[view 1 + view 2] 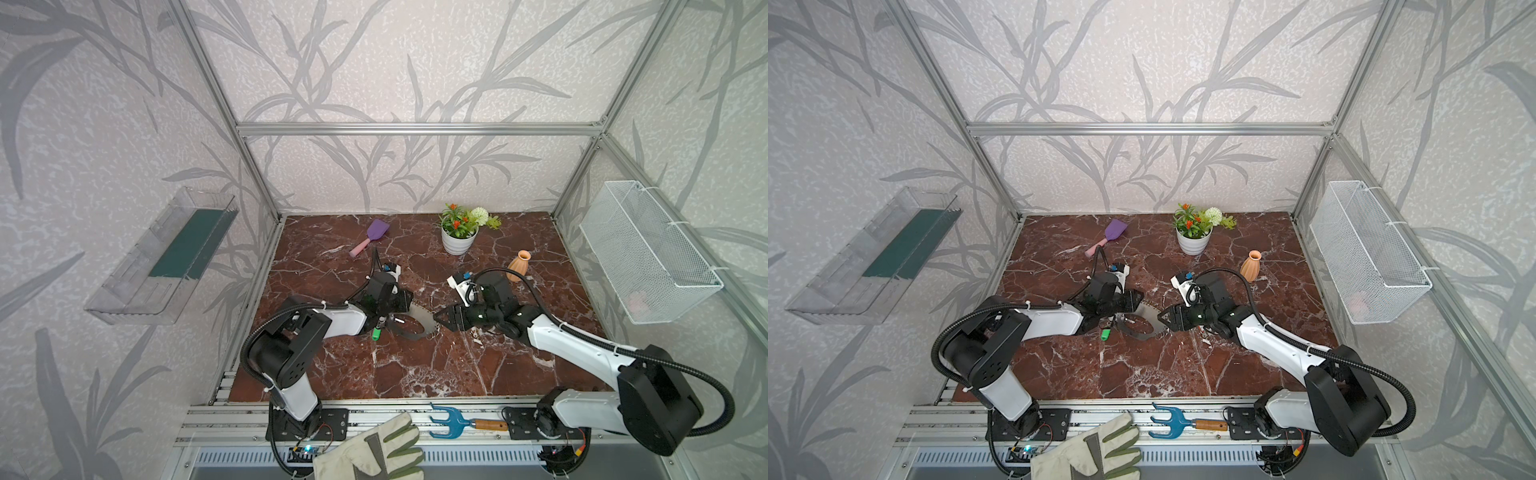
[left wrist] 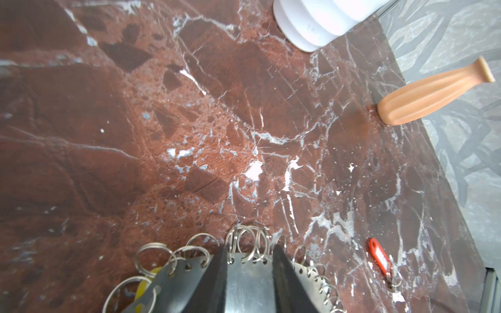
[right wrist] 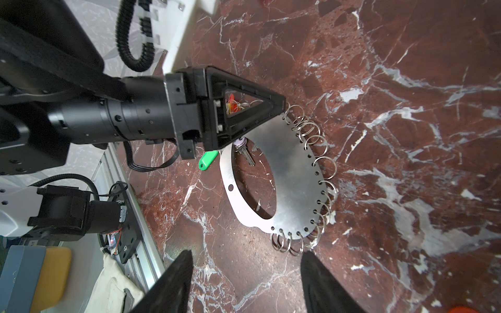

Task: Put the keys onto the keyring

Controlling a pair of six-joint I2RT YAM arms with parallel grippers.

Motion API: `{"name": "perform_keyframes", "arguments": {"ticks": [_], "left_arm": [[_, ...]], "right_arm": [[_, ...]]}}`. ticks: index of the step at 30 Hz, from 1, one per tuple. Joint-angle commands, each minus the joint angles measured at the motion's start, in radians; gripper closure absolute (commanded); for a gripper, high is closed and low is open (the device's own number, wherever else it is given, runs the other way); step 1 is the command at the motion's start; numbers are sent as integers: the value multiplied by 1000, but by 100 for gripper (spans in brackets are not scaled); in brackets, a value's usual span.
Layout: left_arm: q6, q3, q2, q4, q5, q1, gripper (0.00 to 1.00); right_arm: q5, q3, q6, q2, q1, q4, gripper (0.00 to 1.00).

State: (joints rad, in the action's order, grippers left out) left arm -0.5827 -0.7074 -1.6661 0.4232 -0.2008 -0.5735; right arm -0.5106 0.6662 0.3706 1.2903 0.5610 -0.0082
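Note:
The keyring (image 3: 287, 168) is a flat grey C-shaped band fringed with silver rings, lying mid-table (image 1: 420, 316) (image 1: 1144, 311). My left gripper (image 2: 249, 248) stands open at one end of it (image 3: 283, 104), its fingers apart with the band (image 2: 248, 281) showing between them and running on past both. A green key (image 3: 208, 159) (image 1: 377, 333) and a lilac key (image 3: 240, 141) lie beside that gripper. A yellow key (image 2: 142, 287) shows under the band. A red key (image 2: 379, 258) lies apart on the marble. My right gripper (image 3: 245, 253) (image 1: 438, 318) is open and empty just short of the band's other end.
A white flower pot (image 1: 457, 243) and a peach vase (image 1: 518, 266) stand at the back right, and a purple scoop (image 1: 376, 232) lies at the back. On the front rail lie a glove (image 1: 374, 453) and a blue hand rake (image 1: 449, 422). A wire basket (image 1: 648, 253) hangs on the right wall.

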Motion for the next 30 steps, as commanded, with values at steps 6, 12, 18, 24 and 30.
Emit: {"name": "perform_keyframes", "arguments": {"ticks": [6,12,18,24,30], "left_arm": [[-40,108,287,-41,58,2,54],[-96,222,634,-162,108,-2,2],[-217,262,949,-419,216,3,1],[-206,304,1002,-412,175,3,1],[-206,300,975,-399,171,3,1]], "right_arm": [[95,-5,14,-141,-72,-141,32],[308,-84,127,-263,-162,-310,20],[387,-145,199,-214,-174,-320,19],[356,-137,227,-62,-144,-236,29],[372,-136,254,-17,-107,-200,38]]}}
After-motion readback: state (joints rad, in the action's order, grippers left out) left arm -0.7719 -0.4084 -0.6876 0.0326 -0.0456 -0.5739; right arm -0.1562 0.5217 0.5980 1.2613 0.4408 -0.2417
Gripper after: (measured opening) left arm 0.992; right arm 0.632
